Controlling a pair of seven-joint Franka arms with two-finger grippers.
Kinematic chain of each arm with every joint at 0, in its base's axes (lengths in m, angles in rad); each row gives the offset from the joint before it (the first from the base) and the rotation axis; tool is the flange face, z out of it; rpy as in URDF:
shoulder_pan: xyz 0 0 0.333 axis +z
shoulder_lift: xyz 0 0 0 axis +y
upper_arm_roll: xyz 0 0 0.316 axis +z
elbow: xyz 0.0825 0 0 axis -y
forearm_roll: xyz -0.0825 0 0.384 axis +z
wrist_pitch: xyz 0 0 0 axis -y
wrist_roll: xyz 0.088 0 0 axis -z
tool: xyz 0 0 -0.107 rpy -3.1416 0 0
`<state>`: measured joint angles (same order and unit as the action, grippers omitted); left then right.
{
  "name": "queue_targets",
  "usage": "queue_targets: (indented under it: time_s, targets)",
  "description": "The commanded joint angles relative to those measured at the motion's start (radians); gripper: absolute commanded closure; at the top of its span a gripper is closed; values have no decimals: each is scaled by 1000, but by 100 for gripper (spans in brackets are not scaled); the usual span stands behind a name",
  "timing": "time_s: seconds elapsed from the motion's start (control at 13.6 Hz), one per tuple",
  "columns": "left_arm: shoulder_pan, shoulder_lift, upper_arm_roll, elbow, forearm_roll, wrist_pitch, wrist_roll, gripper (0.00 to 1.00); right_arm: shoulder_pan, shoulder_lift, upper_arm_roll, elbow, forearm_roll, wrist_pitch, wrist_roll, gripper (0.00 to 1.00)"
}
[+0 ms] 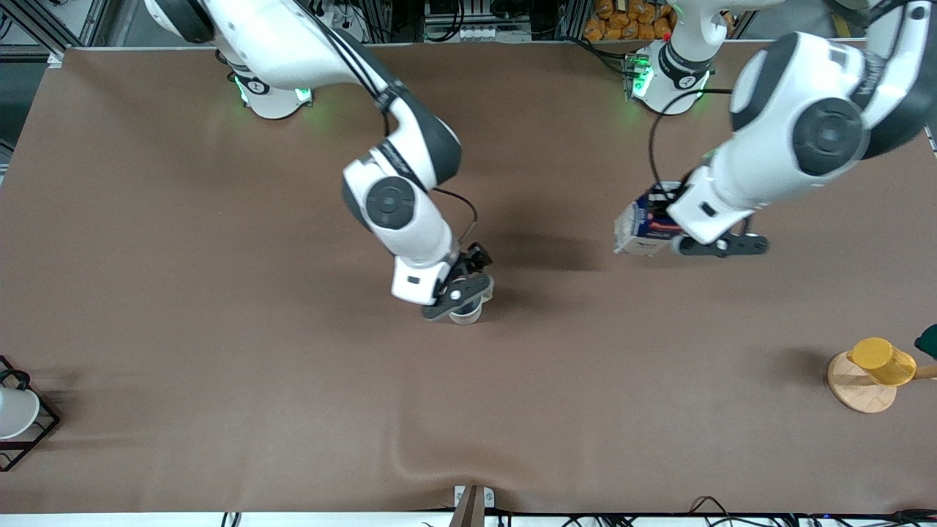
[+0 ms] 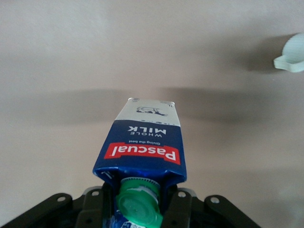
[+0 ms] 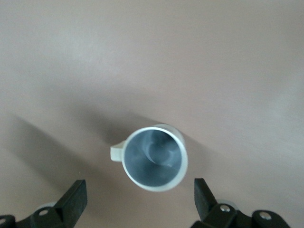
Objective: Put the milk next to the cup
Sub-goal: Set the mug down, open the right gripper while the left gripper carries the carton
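Observation:
The milk [image 1: 639,225] is a dark blue carton with a red label band and a green cap. My left gripper [image 1: 662,219] is shut on its top end and holds it tilted in the air over the table toward the left arm's end. In the left wrist view the carton [image 2: 142,142] points away from the gripper [image 2: 140,209], with the cap [image 2: 137,205] between the fingers. The cup [image 1: 465,315] stands upright mid-table. My right gripper [image 1: 468,294] hovers just above it, open and empty. In the right wrist view the cup [image 3: 154,159] shows its grey inside, ahead of the spread gripper [image 3: 140,199].
A yellow cup [image 1: 882,361] sits on a wooden disc [image 1: 858,395] near the left arm's end, beside a dark green thing [image 1: 928,340]. A white cup [image 1: 13,413] sits in a black wire rack [image 1: 45,423] at the right arm's end.

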<state>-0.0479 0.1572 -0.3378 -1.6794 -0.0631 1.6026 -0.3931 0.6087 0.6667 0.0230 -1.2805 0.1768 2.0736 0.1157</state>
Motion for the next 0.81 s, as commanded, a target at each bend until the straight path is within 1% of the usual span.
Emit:
queue_targets:
  time_s: [0.0, 0.07, 0.15, 0.22, 0.29, 0.37, 0.51, 0.66, 0.73]
  targets:
    - [-62, 15, -1, 9, -27, 31, -88, 60, -123, -93, 11, -33, 30, -160, -31, 0]
    - [-85, 34, -1, 10, -33, 58, -139, 60, -173, -107, 9, -34, 30, -246, -69, 0]
    - [-114, 57, -1, 10, -26, 80, -191, 60, -222, -117, 3, -34, 27, -301, -97, 0]
    - [-160, 85, 0, 18, -21, 101, -240, 60, -298, -139, 2, -39, 20, -341, -128, 0]
    - [-208, 116, 2, 48, -15, 131, -280, 60, -369, -168, 3, -40, 18, -383, -143, 0]
    - [-246, 146, 2, 81, 3, 141, -333, 60, -412, -209, 0, -45, -11, -407, -145, 0]
    - [-299, 209, 0, 133, 32, 145, -432, 60, -478, -278, 3, -75, -126, -431, -151, 0]
    - [-357, 266, 5, 179, 57, 180, -444, 60, -520, -347, 0, -105, -145, -467, -195, 0]
    - [-368, 297, 6, 194, 62, 204, -451, 60, -541, -375, 0, -117, -145, -472, -199, 0]
